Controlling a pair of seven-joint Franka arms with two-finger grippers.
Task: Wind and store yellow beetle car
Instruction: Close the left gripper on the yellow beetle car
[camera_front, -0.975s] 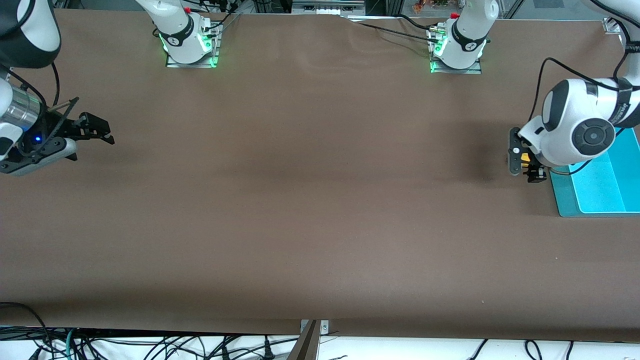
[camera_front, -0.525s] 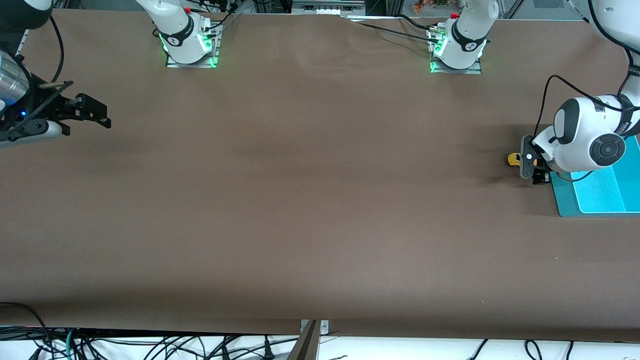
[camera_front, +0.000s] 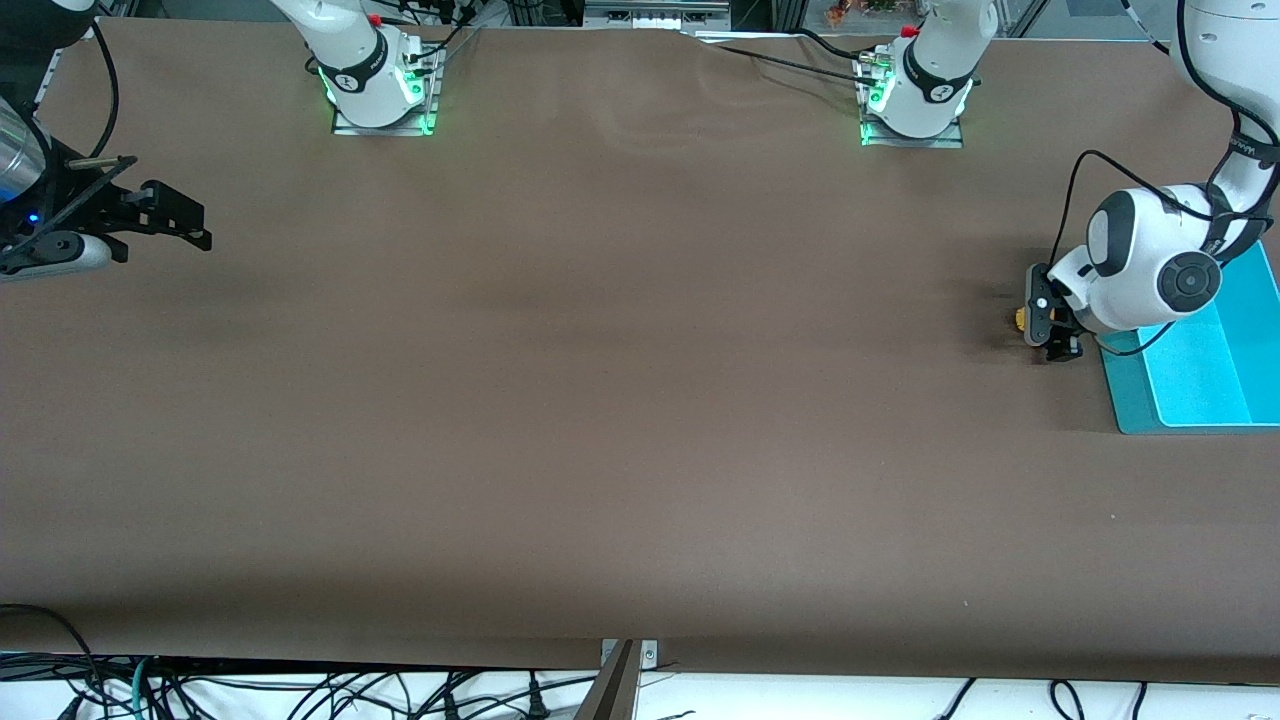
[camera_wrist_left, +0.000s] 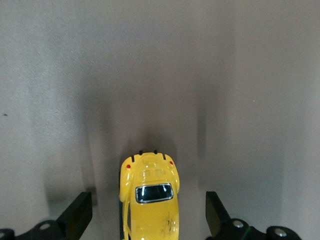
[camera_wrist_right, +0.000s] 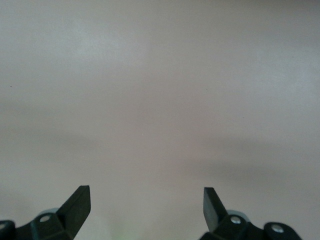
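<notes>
Car: your yellow car (camera_wrist_left: 149, 200) is sitting on the brown surface (camera_front: 620, 400), right of frame, beside the teal bin (camera_front: 1190, 380).
Left hand: your left hand (camera_wrist_left: 149, 220) is straddling it, fingers spread, not gripping.
Right hand: your right hand (camera_front: 165, 225) is waiting open, upper left of frame.

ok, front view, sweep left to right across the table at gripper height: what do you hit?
right gripper, fingers open → bare brown table → yellow beetle car → left gripper, fingers open around the car → teal bin
</notes>
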